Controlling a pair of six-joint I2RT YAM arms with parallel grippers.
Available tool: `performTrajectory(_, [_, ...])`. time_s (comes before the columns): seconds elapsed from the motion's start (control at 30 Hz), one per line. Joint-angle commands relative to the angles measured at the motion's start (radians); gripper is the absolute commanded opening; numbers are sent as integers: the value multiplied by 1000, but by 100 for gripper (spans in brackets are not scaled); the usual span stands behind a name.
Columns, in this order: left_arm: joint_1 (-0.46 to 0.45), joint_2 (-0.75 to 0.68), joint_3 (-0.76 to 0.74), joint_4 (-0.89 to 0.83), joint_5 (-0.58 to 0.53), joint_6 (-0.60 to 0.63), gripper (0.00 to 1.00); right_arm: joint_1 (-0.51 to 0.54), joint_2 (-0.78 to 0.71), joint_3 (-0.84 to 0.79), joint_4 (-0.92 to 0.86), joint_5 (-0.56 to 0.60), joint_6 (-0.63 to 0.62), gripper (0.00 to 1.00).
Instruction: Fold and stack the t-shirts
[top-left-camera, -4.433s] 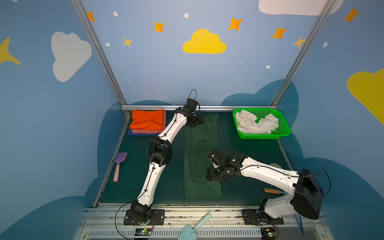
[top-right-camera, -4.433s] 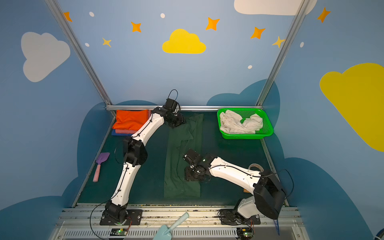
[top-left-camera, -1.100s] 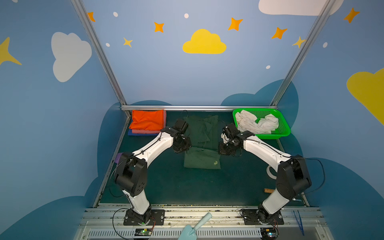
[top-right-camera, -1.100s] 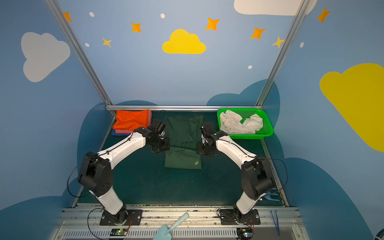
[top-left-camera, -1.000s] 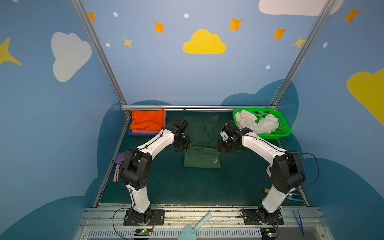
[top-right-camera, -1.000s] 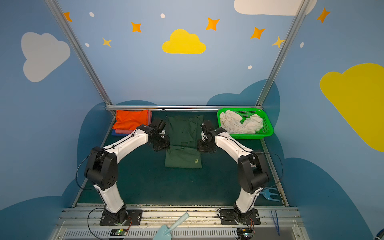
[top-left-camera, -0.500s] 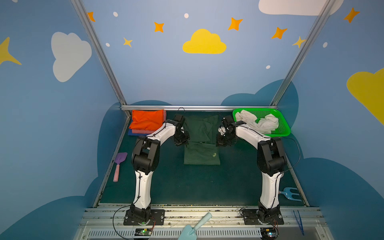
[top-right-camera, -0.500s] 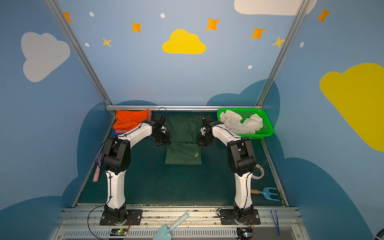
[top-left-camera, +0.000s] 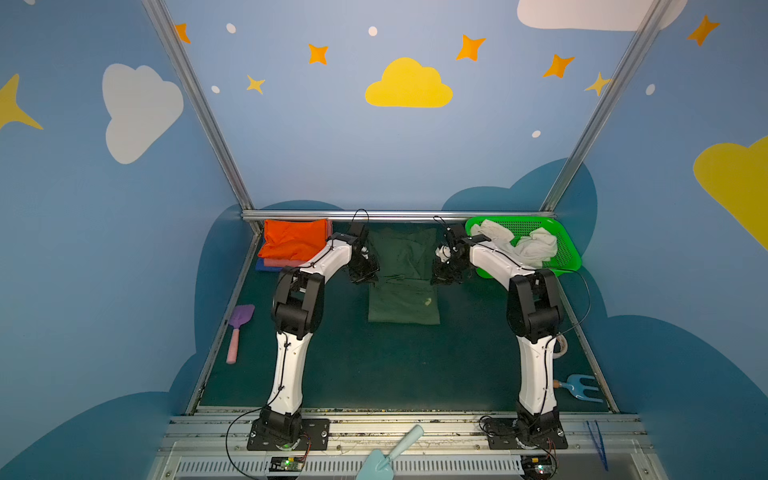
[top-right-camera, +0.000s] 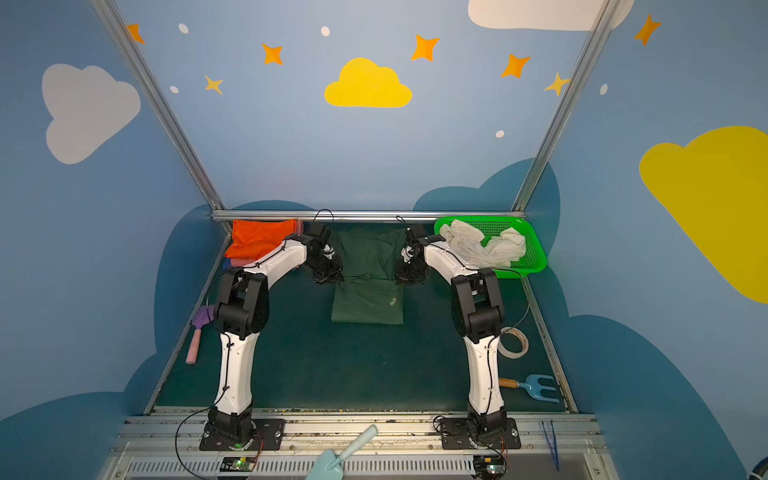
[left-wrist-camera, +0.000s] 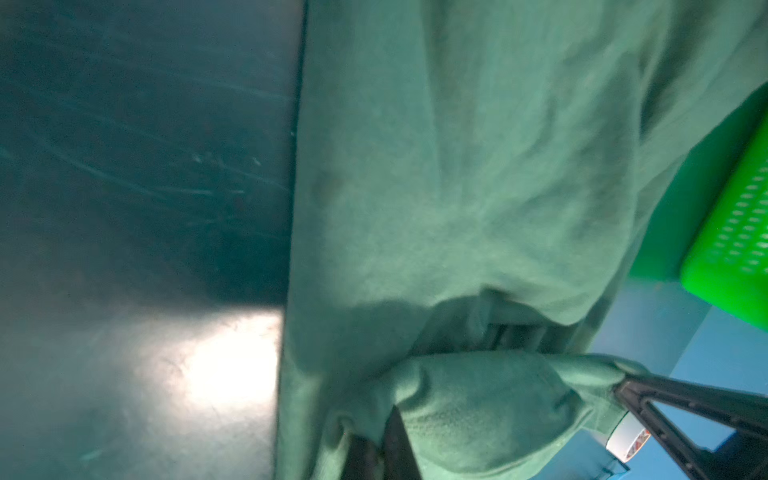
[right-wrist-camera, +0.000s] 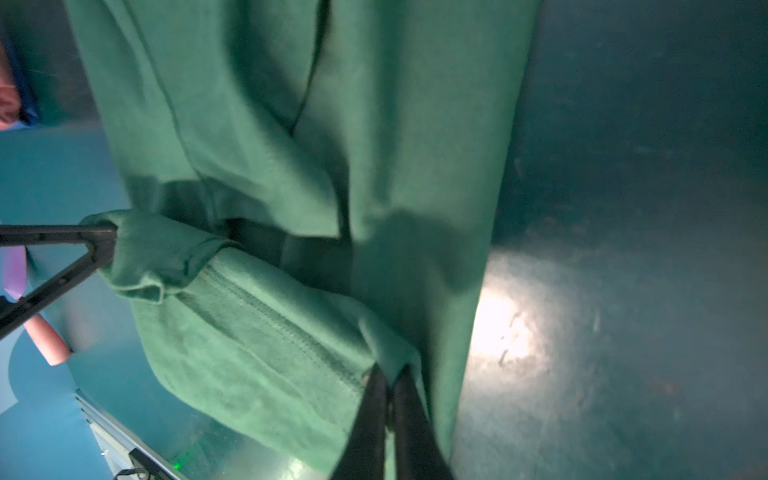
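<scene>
At mid-frame in both top views, the left hand (top-left-camera: 365, 271) and the right hand (top-left-camera: 446, 272) are each pinching one side of the single dark green t-shirt (top-left-camera: 403, 297), fingers nearly together. The shirt is lying half-folded on the bench (top-left-camera: 395, 365), and the arms are covering its side edges. To its left, one orange t-shirt (top-left-camera: 293, 243) is sitting on one pink t-shirt (top-left-camera: 278, 262) and one blue t-shirt (top-left-camera: 261, 268). To its right, one white t-shirt (top-left-camera: 519, 245) is filling one green basket (top-left-camera: 570, 257). One toy shovel (top-left-camera: 243, 316), one rake (top-left-camera: 582, 386) and one tape roll (top-right-camera: 515, 354) are lying near the bench's edges.

Pink shirt (top-left-camera: 277, 262), blue shirt (top-left-camera: 263, 268) mostly hidden under orange shirt (top-left-camera: 293, 241).
</scene>
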Motion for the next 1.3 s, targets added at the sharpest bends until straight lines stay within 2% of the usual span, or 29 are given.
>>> performTrajectory(0.0, [20,15,17,-14,26,-9,24,-10,30,35,-34,-27,-4,20])
performTrajectory(0.1, [27,14,12,8,65,-30,41,-11,34,43,-29,-55,3,33])
performTrajectory(0.2, [29,10,9,25,100,-46,47,-11,18,32,-13,-82,14,41])
performTrajectory(0.4, [29,6,-5,75,183,-94,51,-15,-29,-18,48,-148,52,49])
performTrajectory(0.53, [47,23,-12,132,230,-154,51,-37,-35,-35,95,-194,84,50])
performTrajectory(0.83, [113,42,-85,431,355,-430,51,-128,-34,-72,261,-340,222,50])
performTrajectory(0.97, [127,-12,-153,491,330,-467,51,-142,-82,-117,272,-320,217,48])
performTrajectory(1.1, [118,-115,-202,403,209,-369,50,-112,-190,-208,258,-229,154,40])
performTrajectory(1.13, [113,-145,-212,363,165,-335,49,-100,-222,-232,248,-190,134,37])
performTrajectory(1.27, [74,-245,-239,217,-7,-224,44,-36,-322,-314,201,-51,69,12])
